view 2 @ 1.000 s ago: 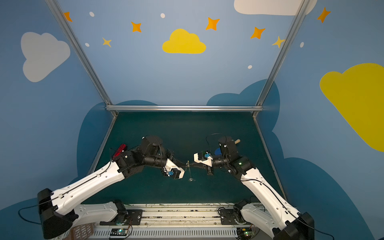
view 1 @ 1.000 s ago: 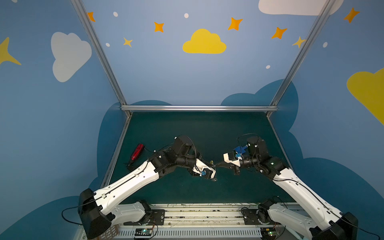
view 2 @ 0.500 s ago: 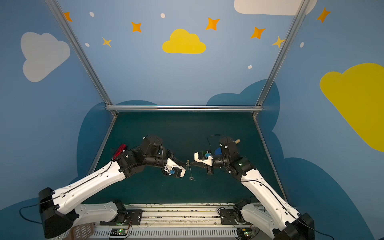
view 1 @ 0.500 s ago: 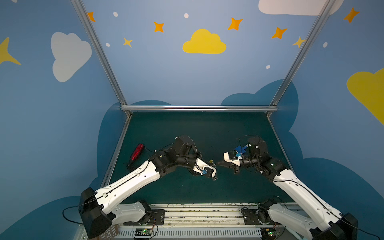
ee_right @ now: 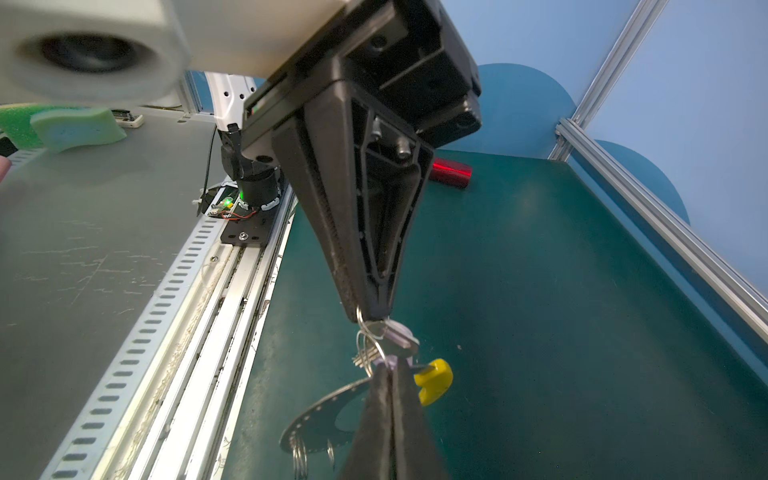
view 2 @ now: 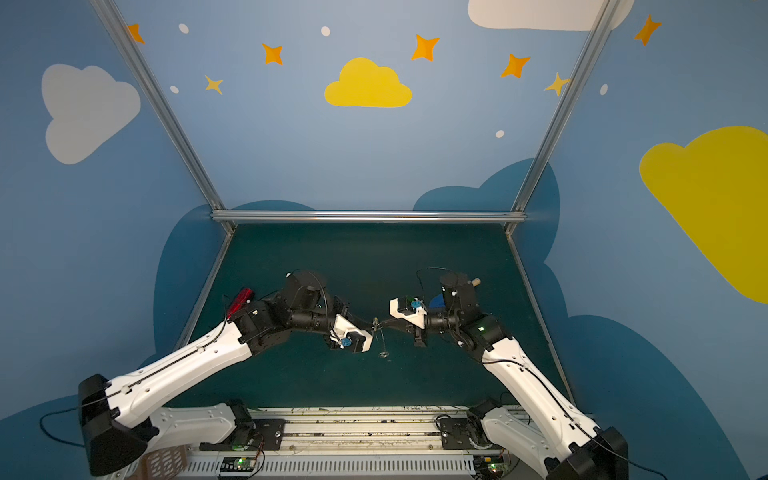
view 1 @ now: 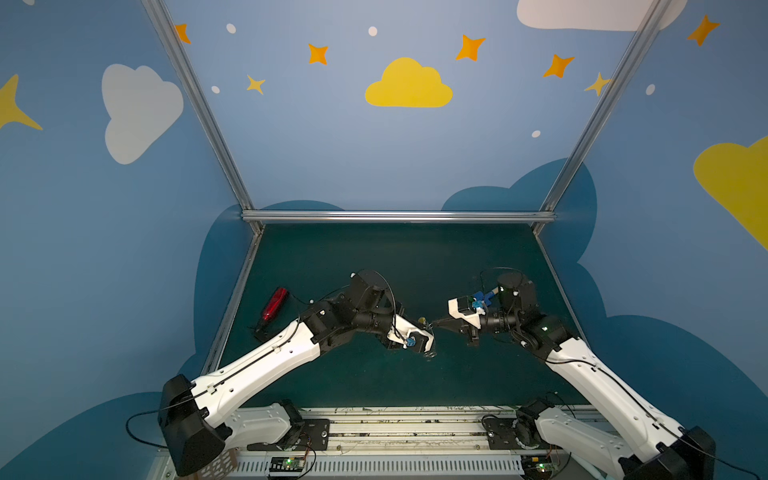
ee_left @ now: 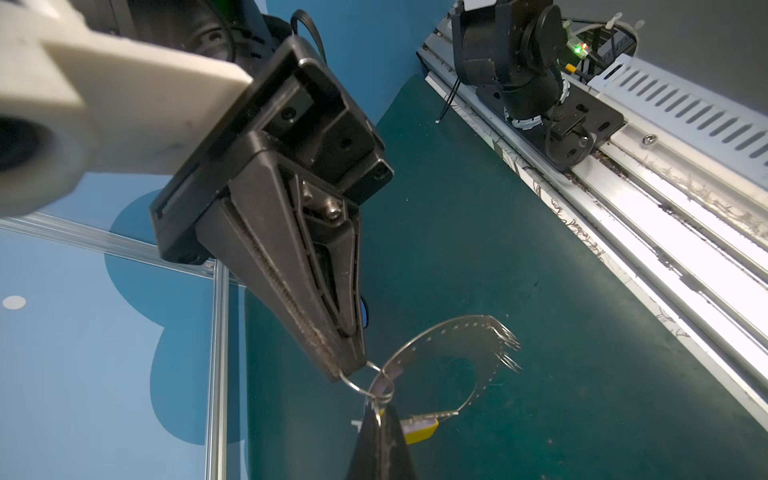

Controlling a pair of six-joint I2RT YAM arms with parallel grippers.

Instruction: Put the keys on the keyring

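Over the middle of the green mat my left gripper and right gripper meet tip to tip, both shut. The left one pinches the keys, a silver key with a pale oblong tag. The right one pinches a thin silver split loop that spans the gap between the two tips. The keyring, a flat grey hoop with small holes, hangs below the tips. How the loop links to it is hidden.
A red cylinder-shaped tool lies at the mat's left edge. A blue toy shovel lies behind my right wrist. The arm bases and metal rail run along the front; aluminium frame bars border the back and sides.
Both grippers have stayed shut and tip to tip with the hoop hanging below them. No clear movement shows.
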